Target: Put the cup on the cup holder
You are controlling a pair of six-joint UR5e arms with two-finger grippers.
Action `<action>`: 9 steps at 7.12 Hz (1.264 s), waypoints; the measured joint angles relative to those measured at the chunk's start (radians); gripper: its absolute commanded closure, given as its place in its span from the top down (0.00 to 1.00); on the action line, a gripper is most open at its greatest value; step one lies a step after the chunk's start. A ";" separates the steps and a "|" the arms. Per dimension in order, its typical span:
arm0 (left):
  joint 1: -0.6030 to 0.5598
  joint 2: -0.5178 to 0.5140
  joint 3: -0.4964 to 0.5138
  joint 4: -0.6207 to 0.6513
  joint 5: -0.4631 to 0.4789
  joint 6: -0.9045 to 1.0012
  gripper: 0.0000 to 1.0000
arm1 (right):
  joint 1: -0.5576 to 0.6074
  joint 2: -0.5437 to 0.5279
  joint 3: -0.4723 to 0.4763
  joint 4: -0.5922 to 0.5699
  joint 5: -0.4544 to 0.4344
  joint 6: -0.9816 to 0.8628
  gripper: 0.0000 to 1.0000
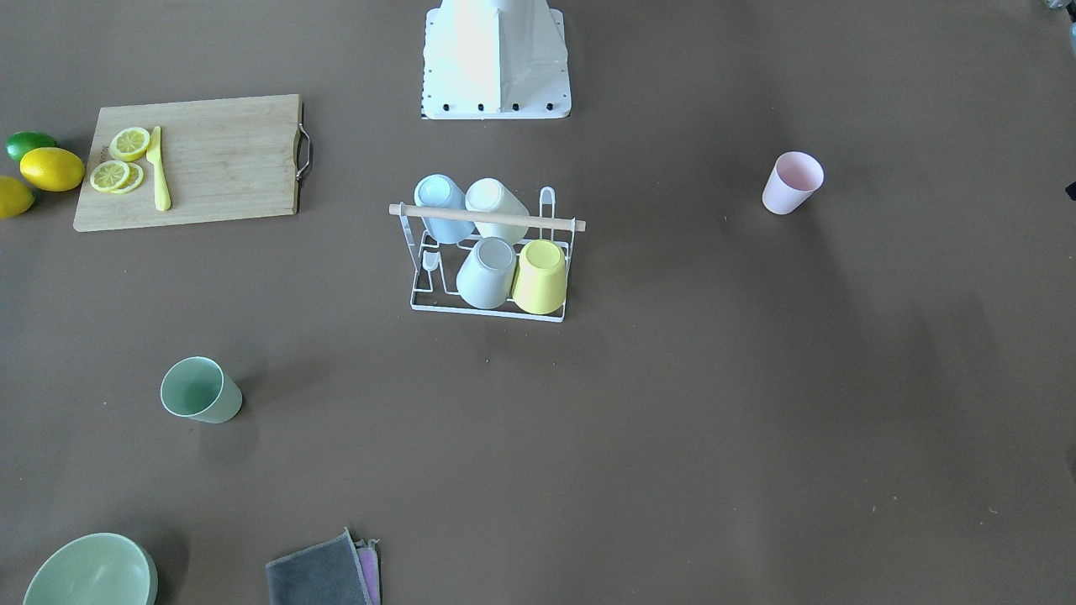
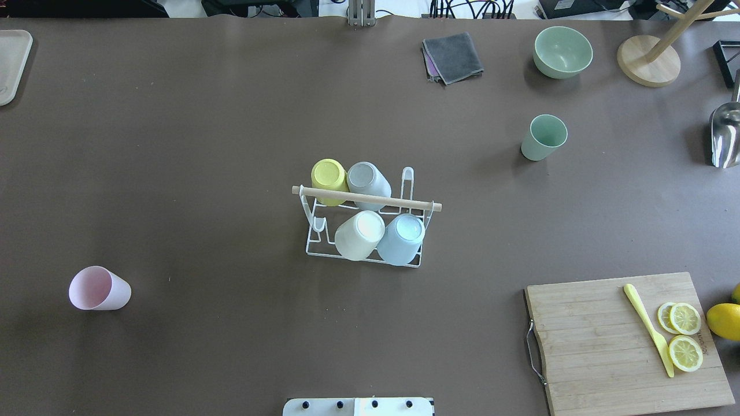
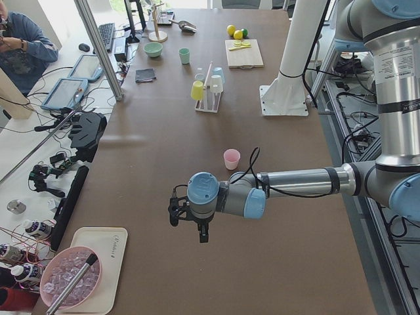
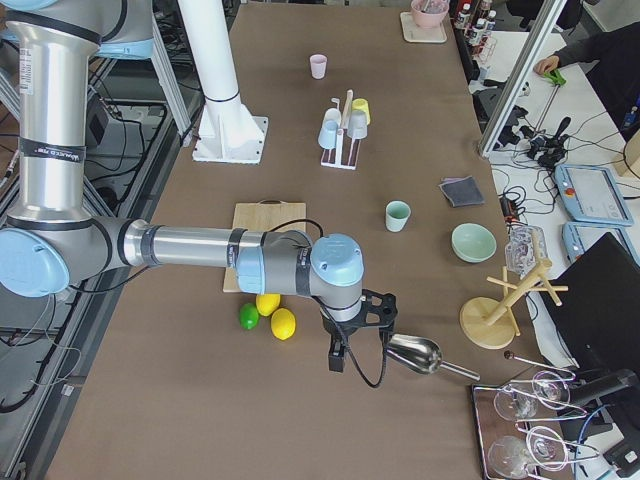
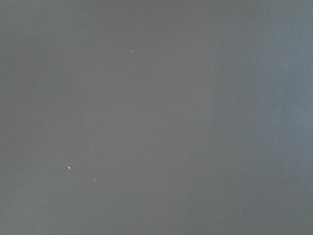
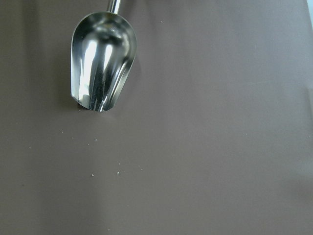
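The white wire cup holder (image 2: 370,198) with a wooden rod stands mid-table and carries several upturned cups: yellow, grey, white, blue. It also shows in the front view (image 1: 487,218). A pink cup (image 2: 99,289) stands upright on the table's left side (image 1: 790,183). A green cup (image 2: 543,137) stands upright on the far right (image 1: 200,391). My left gripper (image 3: 188,224) hovers over bare table beyond the pink cup (image 3: 231,159). My right gripper (image 4: 355,345) hovers beside a metal scoop. Both are open.
A bamboo cutting board (image 2: 601,341) with lemon slices and a yellow knife lies front right, lemons and a lime beside it. A metal scoop (image 6: 100,63), a green bowl (image 2: 562,52), a grey cloth (image 2: 454,56) and a wooden stand (image 2: 647,60) sit far right.
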 measured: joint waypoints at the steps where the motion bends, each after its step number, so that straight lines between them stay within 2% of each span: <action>1: 0.004 -0.003 -0.002 0.007 -0.006 0.002 0.99 | -0.001 0.000 0.000 0.000 0.000 -0.001 1.00; 6: 0.019 -0.007 -0.004 0.015 0.038 0.141 0.99 | -0.008 0.002 -0.002 -0.002 0.000 0.001 1.00; 9: 0.017 -0.004 -0.003 0.016 0.056 0.154 0.99 | -0.010 0.002 -0.002 -0.002 0.001 0.002 1.00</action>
